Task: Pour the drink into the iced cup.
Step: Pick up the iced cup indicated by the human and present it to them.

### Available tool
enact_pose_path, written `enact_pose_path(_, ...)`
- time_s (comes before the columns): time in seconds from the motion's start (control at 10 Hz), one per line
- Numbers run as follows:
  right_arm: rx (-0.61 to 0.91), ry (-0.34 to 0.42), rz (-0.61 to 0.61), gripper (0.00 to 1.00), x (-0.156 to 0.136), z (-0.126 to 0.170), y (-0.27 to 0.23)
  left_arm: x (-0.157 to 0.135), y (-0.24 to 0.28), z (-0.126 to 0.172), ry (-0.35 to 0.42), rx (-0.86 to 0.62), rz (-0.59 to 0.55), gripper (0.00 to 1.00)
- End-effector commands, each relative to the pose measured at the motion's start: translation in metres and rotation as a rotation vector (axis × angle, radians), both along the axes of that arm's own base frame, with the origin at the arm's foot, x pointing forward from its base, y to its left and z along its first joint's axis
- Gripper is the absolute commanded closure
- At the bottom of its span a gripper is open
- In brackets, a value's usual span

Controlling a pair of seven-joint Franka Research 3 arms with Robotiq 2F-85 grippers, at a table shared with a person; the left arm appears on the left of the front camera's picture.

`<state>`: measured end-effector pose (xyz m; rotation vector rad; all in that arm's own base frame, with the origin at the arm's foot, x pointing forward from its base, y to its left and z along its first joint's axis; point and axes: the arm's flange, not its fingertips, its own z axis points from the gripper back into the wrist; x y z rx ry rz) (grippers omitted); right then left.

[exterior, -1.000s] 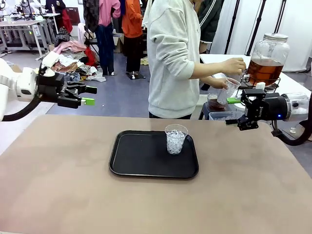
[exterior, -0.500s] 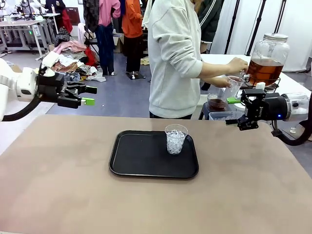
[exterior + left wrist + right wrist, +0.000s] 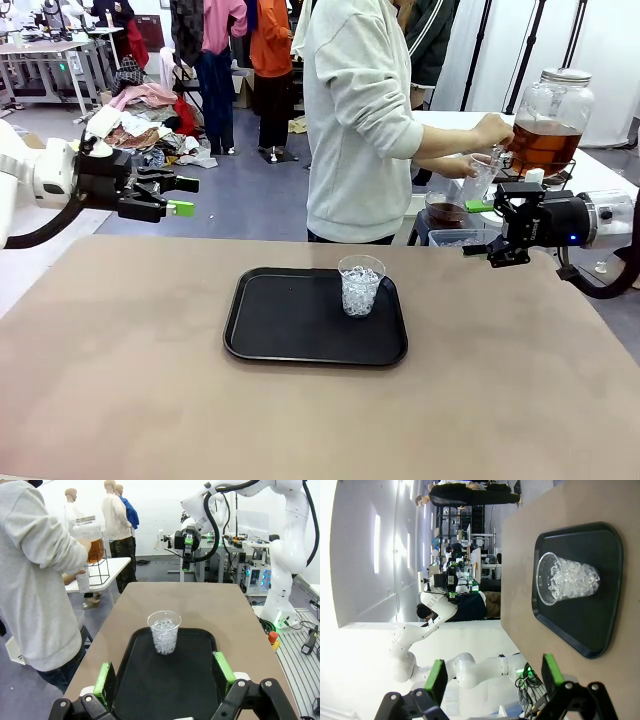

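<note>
Left claw (image 3: 180,196) spread wide, holding nothing, at tabletop's (image 3: 150,400) 10 o'clock. Right claw (image 3: 480,228) same, empty, 2 o'clock. Iced cup (image 3: 360,285) upright on black tray (image 3: 290,340), centre. Drink (image 3: 543,145) in lidded jar (image 3: 555,98) beyond right claw; person's hand (image 3: 492,132) at jar. Left wrist view: cup dead ahead, 12 o'clock.

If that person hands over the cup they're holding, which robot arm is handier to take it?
Probably right: the right pincer, open, hangs close to the person's cup by the jar; the left pincer, also open, is far across the table.
</note>
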<state>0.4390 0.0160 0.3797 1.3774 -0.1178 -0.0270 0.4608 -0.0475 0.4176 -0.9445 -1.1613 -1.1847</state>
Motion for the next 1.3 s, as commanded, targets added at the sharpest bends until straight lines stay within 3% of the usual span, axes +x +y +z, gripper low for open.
enact_pose_path(0.0, 0.001, -0.004, -0.001, 0.0, 0.0002, 0.0022, -0.0004, -0.0009, 0.0, 0.0008, -0.003, 0.0, -0.001, 0.0)
enact_pose_path(1.2, 0.001, -0.004, -0.001, 0.0, 0.0002, 0.0022, -0.0004, -0.0009, 0.0, 0.0008, -0.003, 0.0, -0.001, 0.0)
